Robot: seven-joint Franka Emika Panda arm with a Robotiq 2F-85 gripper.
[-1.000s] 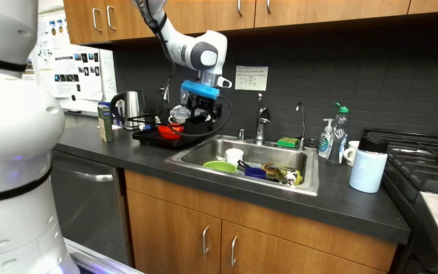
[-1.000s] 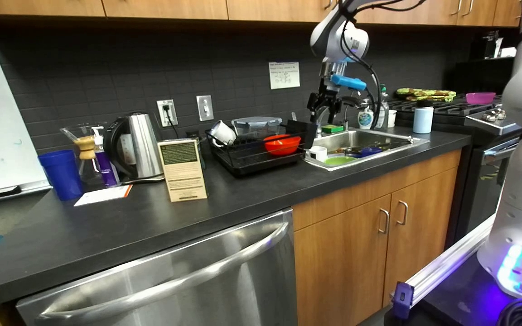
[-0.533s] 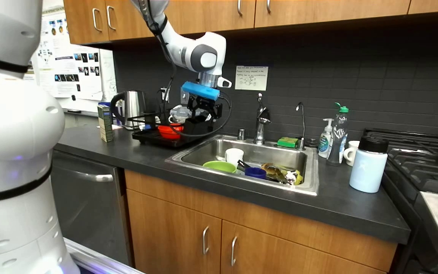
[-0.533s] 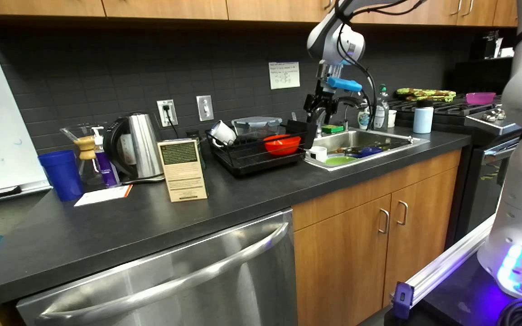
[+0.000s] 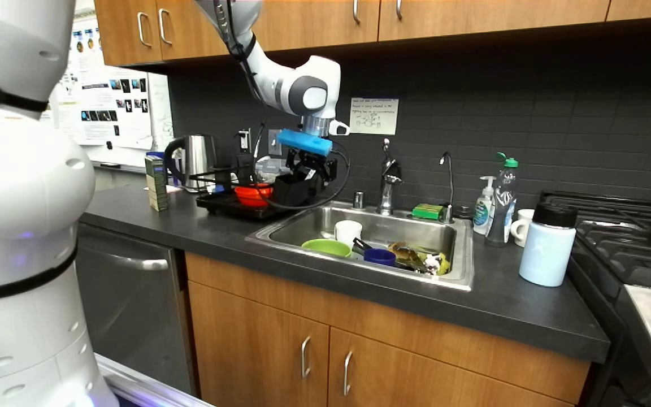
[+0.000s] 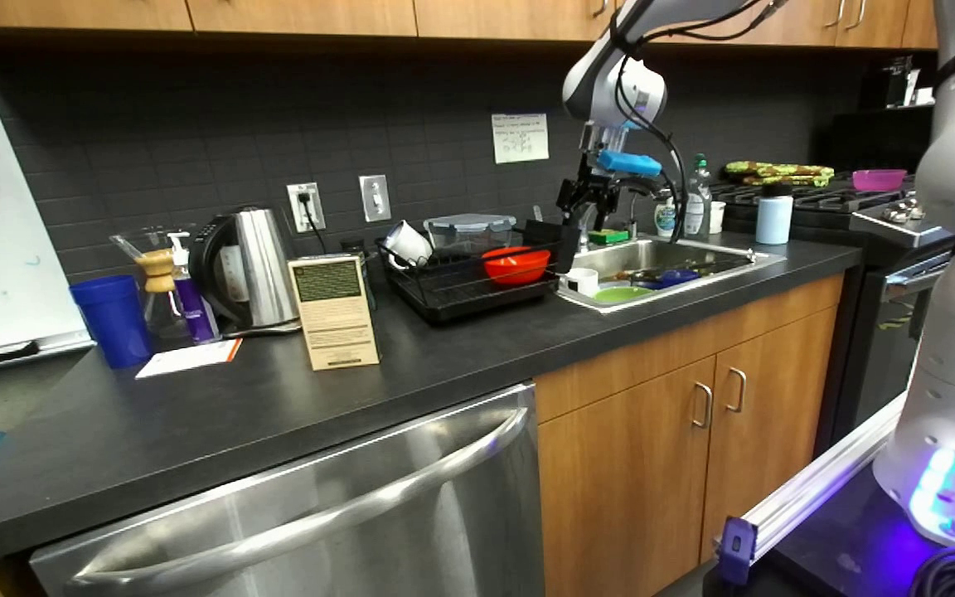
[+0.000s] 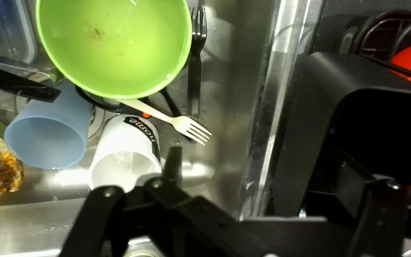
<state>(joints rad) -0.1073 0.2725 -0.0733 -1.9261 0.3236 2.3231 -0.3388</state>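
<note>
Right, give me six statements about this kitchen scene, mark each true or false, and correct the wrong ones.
1. The lime-green bowl is in the sink. True.
2. The gripper is closed on the white cup. False: its jaws stand apart, and the white cup is in the sink.
3. The black utensil holder stands between the orange-red bowl and the sink. True.
4. The electric kettle is on the stove. False: it stands on the countertop.
5. A tilted mug sits in the dish rack. True.
6. The green sponge is down inside the sink. False: it sits on or just behind the back rim.
</note>
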